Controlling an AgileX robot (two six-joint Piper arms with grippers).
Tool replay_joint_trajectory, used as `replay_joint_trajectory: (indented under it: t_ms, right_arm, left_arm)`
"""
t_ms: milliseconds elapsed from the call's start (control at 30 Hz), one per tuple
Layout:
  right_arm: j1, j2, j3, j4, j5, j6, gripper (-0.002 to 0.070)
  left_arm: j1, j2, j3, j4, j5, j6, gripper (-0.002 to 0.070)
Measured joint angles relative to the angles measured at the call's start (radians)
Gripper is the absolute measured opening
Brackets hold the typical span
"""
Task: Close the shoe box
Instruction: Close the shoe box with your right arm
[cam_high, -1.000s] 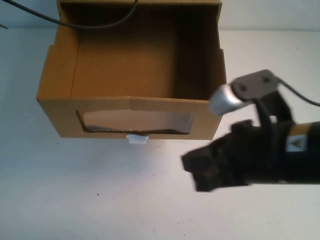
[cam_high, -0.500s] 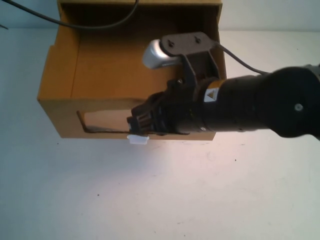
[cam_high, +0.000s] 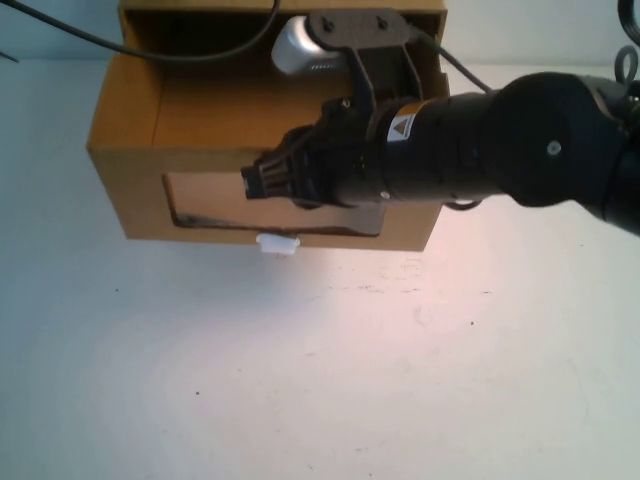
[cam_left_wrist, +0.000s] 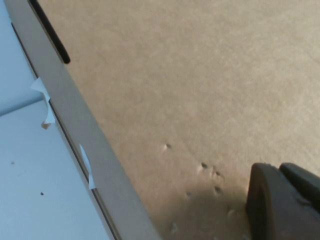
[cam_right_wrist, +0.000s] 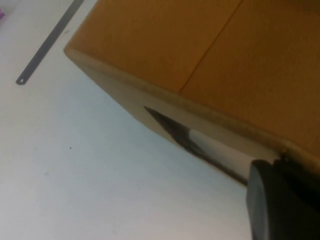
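The brown shoe box (cam_high: 130, 190) stands at the back of the white table, its drawer part pulled toward me, with a clear window (cam_high: 210, 205) in the front panel and a white tab (cam_high: 278, 243) below it. My right gripper (cam_high: 252, 183) reaches across the drawer from the right, shut, its tip against the upper front panel. In the right wrist view the gripper (cam_right_wrist: 282, 200) touches the panel's top edge beside the window (cam_right_wrist: 210, 145). My left gripper (cam_left_wrist: 285, 202) shows only in the left wrist view, close against a plain cardboard face (cam_left_wrist: 190, 75).
The box's outer sleeve (cam_high: 200, 15) sits behind the drawer at the table's far edge. A black cable (cam_high: 60, 28) runs over it. A thin metal strip (cam_right_wrist: 50, 42) lies on the table beside the box. Bare white table (cam_high: 300, 380) lies in front.
My right arm swung in from the lower right to the drawer's front panel. The drawer has slid back into the sleeve a little.
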Motion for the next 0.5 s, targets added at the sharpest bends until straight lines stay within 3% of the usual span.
replay_joint_trajectory:
  t_ms: [500]
  right_arm:
    - [-0.117,0.143,-0.209,-0.007,-0.014,-0.013,-0.0011]
  left_arm:
    - [0.000,0.000,0.000,0.000,0.000,0.000,-0.0002]
